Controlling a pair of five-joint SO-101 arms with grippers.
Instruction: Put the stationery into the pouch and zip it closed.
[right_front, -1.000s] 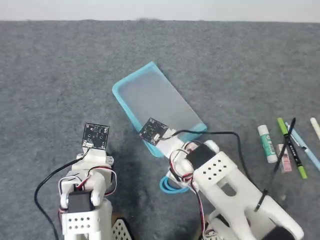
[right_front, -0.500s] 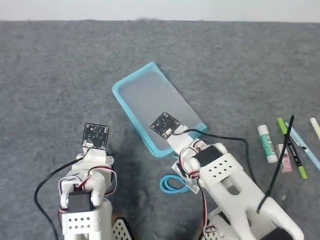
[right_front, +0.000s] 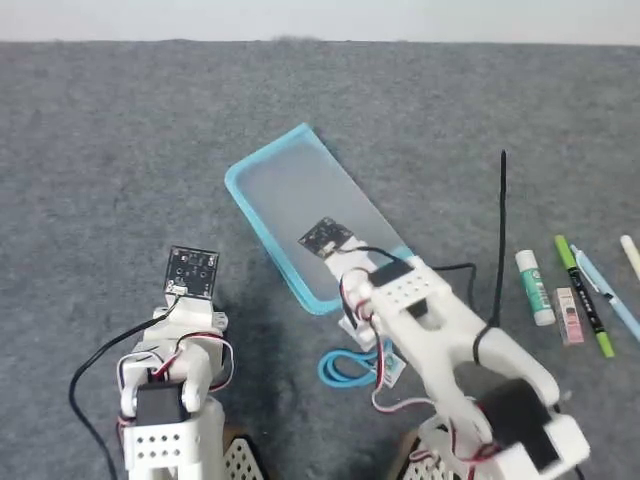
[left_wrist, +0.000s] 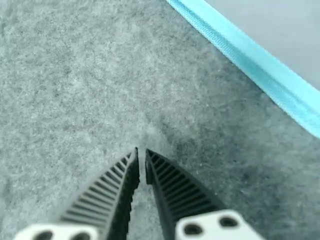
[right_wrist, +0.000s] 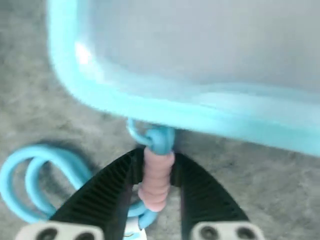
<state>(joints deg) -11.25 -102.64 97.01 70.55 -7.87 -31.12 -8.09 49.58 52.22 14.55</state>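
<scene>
While the right gripper (right_wrist: 155, 167) pinches the pink zipper pull (right_wrist: 156, 186) at the five-o'clock corner of the pouch (right_front: 300, 200), the stationery (right_front: 570, 295) lies loose at the pouch's four o'clock. The zip's state is hard to read, so this is probably the opening step. Next, the pull needs drawing along the edge. The left gripper (left_wrist: 141, 156), jaws together on nothing, hangs at eight o'clock.

The right end effector (right_wrist: 156, 157) pinches the pink zipper pull (right_wrist: 156, 181) — at the pouch (right_wrist: 210, 60) corner.

Our two white printed arms
We see left arm (right_front: 168, 405), right arm (right_front: 450, 340): perforated shells (right_front: 415, 292), black cables (right_front: 95, 362), ribbed black fingers (left_wrist: 175, 187).
</scene>
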